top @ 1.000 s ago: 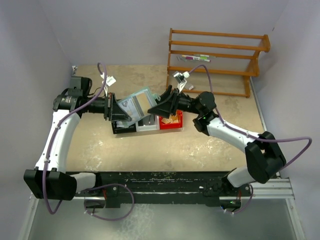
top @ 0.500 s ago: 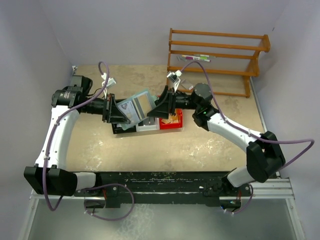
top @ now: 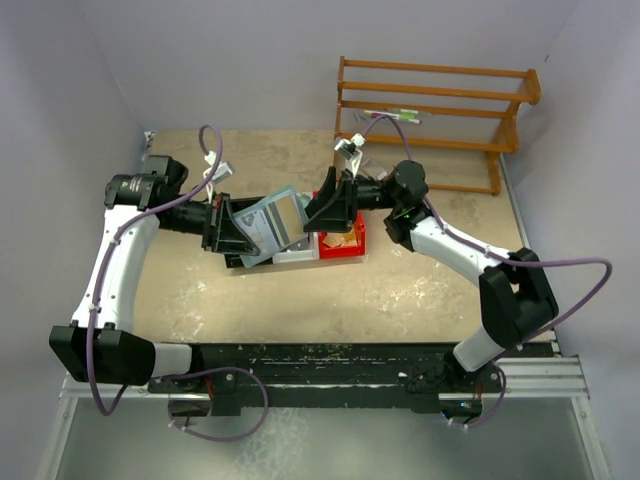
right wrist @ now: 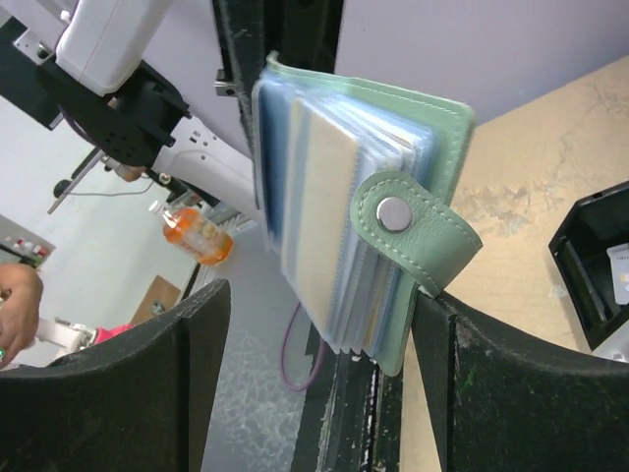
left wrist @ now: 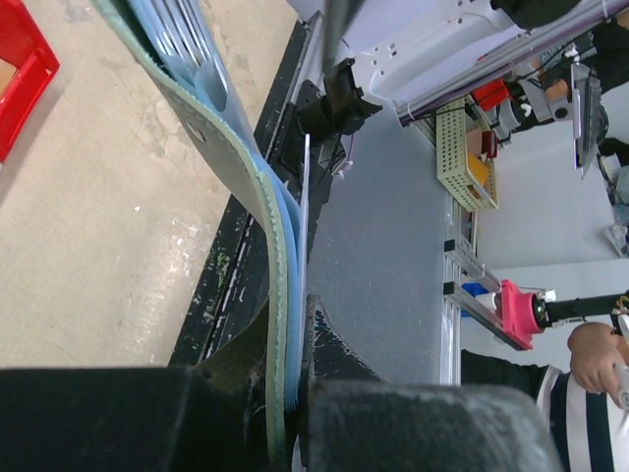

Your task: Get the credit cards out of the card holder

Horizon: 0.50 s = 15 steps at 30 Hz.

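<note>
Holding the card holder (top: 277, 221) aloft, we have our left gripper (top: 243, 234) clamped on one edge. Our right gripper (top: 312, 213) straddles the opposite end, jaws apart, with the cards (right wrist: 316, 187) inside.

I am reading no word, number, brand or sign in any of my views. The card holder (right wrist: 437, 123) is showing me only a plain green cover and a bare metal snap on its strap, and the credit cards (right wrist: 324, 197) sitting inside it are coming out as blurred pale bands with no print that I can make out. The label on the orange bottle (right wrist: 200, 234) far behind it and the pink and green marks on the strip (top: 395, 115) lying on the wooden rack (top: 440, 70) are showing too small for me to read.
</note>
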Each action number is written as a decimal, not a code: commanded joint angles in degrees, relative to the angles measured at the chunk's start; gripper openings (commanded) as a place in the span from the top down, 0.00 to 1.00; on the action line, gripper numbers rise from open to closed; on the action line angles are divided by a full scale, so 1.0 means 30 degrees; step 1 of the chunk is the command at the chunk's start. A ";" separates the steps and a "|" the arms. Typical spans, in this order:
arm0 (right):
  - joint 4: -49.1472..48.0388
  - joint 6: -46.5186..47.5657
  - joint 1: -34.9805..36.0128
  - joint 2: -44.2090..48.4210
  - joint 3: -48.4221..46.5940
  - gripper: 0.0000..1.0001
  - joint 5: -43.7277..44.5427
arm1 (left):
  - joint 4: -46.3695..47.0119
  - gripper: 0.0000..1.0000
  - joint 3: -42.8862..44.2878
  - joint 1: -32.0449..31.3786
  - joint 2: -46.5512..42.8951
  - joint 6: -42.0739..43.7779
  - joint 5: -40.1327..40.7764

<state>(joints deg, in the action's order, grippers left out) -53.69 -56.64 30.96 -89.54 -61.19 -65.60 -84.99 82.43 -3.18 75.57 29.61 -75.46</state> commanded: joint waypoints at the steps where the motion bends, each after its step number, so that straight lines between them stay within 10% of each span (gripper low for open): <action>1: -0.3294 -0.1448 0.0119 -0.0556 -0.0946 0.24 0.0373 | -0.1194 1.00 0.1018 -0.0388 0.0092 0.1634 -0.1764; 9: 0.2977 0.3103 -0.1367 0.1072 -0.0188 0.17 0.1090 | -0.1201 1.00 0.1421 -0.0478 -0.0073 0.1360 -0.2476; 15: 0.1759 0.2008 -0.3912 0.3088 0.2711 0.11 0.2188 | -0.1201 1.00 0.1446 -0.0522 -0.0123 0.1267 -0.2264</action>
<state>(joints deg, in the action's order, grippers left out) -46.83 -51.13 23.40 -84.71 -56.97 -62.39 -88.33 84.23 -4.38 75.88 31.73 -78.22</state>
